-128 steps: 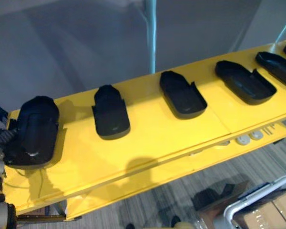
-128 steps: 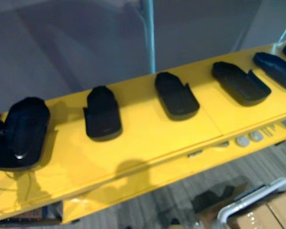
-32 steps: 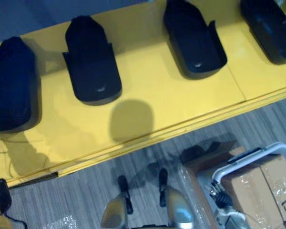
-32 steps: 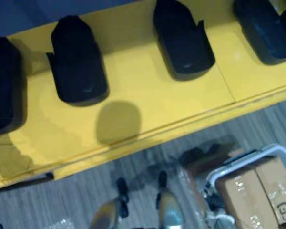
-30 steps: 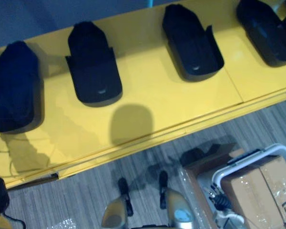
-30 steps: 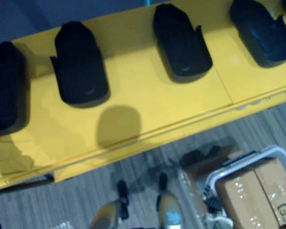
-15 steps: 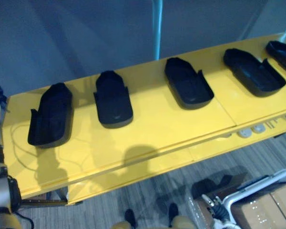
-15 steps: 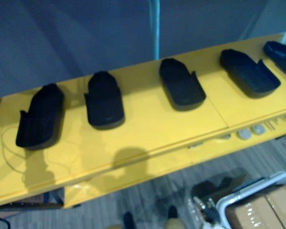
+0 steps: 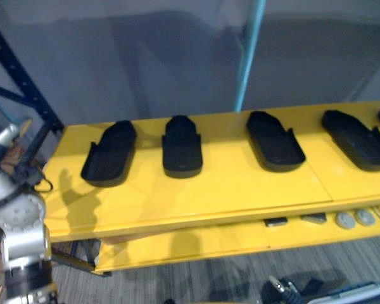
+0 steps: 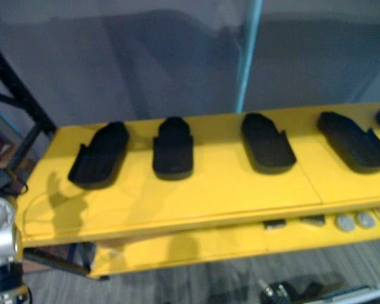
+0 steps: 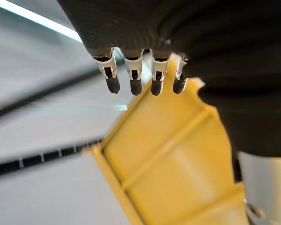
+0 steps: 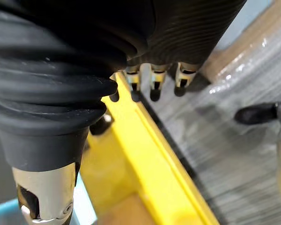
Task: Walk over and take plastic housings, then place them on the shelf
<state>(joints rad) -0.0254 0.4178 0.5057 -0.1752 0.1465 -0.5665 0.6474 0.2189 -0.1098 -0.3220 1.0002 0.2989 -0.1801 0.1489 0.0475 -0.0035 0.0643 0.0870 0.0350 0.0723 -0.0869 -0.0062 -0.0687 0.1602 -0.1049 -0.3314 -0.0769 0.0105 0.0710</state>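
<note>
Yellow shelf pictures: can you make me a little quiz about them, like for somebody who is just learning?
1. True or false: the left hand is holding a black housing.
2. Where does the leftmost housing lie? A: on the floor. B: on the yellow shelf. C: inside a cardboard box.
3. What stands upright behind the shelf, between the second housing and the third housing from the left?

Key
1. False: its fingers hang free with nothing in them.
2. B.
3. A teal pole.
</note>
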